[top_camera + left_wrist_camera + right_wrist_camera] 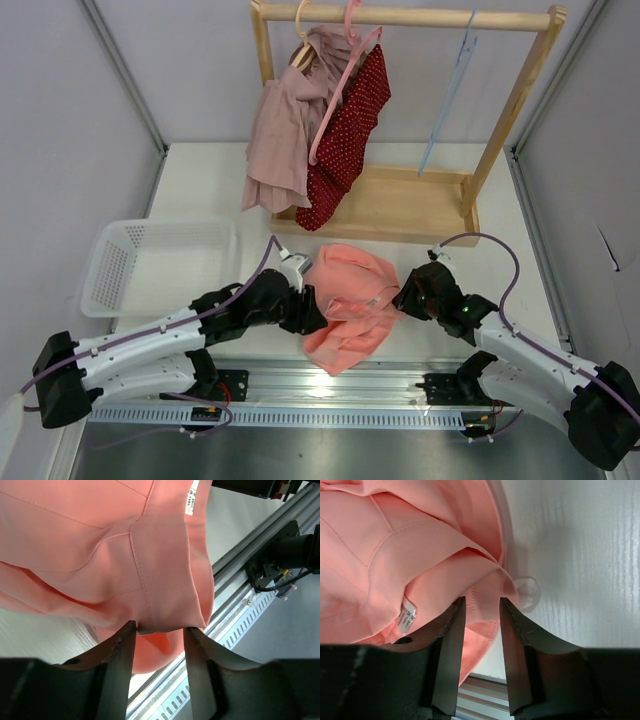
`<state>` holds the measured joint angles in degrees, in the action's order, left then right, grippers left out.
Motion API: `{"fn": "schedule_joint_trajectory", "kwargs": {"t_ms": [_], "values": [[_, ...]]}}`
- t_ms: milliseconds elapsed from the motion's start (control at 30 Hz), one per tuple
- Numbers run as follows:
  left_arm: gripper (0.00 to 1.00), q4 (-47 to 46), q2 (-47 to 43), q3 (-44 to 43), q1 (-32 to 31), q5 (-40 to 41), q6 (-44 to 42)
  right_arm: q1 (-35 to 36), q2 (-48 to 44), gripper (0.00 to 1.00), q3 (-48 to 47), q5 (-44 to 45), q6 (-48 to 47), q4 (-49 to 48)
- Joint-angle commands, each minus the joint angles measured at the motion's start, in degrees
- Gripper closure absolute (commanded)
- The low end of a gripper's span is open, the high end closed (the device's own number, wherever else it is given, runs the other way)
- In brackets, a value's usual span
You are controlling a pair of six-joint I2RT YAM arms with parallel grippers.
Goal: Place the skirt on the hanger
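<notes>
The left end effector and the right end effector are each open at the salmon-pink skirt, which lies on the table near the arm bases. The cloth looks light, limp and apt to slip, so the doubled waistband seems the surest hold. The light-blue hanger hangs from the wooden rail, well apart.
</notes>
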<state>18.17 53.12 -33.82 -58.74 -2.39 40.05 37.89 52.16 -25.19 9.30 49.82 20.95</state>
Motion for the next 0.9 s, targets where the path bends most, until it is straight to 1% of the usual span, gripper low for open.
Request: {"fn": "schedule_joint_trajectory", "kwargs": {"t_ms": [0, 167, 300, 400, 467, 533, 633, 700, 767, 867], "values": [[0.48, -1.29, -2.84, -1.77, 0.21, -3.66, -0.06, 0.96, -0.65, 0.66, -0.65, 1.69, 0.71, -3.11], [0.34, 0.45, -5.31, -3.70, 0.21, -4.37, 0.90, 1.92, -0.40, 0.71, -0.74, 1.86, 0.98, -3.81], [0.31, 3.09, -3.73, -5.02, -0.06, -2.97, 1.52, 3.07, 1.01, 0.73, -0.91, 2.65, 1.33, -4.34], [0.30, 4.94, -0.57, -6.25, -2.34, -0.78, 1.43, 3.95, 1.63, 0.74, -0.91, 3.09, 1.59, -4.78], [0.30, 7.64, 2.05, -8.00, -5.49, 2.47, 1.78, 4.30, 1.72, 0.74, -0.83, 3.27, 1.68, -4.87], [0.29, 9.76, 3.65, -10.37, -7.69, 8.42, 2.05, 4.39, 1.72, 0.74, -1.00, 3.62, 1.68, -4.78], [0.29, 12.14, 6.90, -12.66, -12.43, 13.79, 3.80, 4.47, 1.80, 0.74, -1.00, 3.71, 1.42, -4.69], [0.29, 14.33, 10.05, -13.98, -14.29, 16.88, 4.50, 4.47, 1.98, 0.75, -1.00, 3.71, 1.42, -4.52], [0.30, 18.10, 13.74, -17.22, -16.83, 21.61, 5.55, 4.47, 1.80, 0.75, -1.09, 3.79, 1.42, -4.25], [0.34, 21.19, 16.91, -21.18, -19.30, 26.11, 6.88, 4.48, 1.28, 0.75, -1.18, 3.88, 1.33, -4.07]]}}
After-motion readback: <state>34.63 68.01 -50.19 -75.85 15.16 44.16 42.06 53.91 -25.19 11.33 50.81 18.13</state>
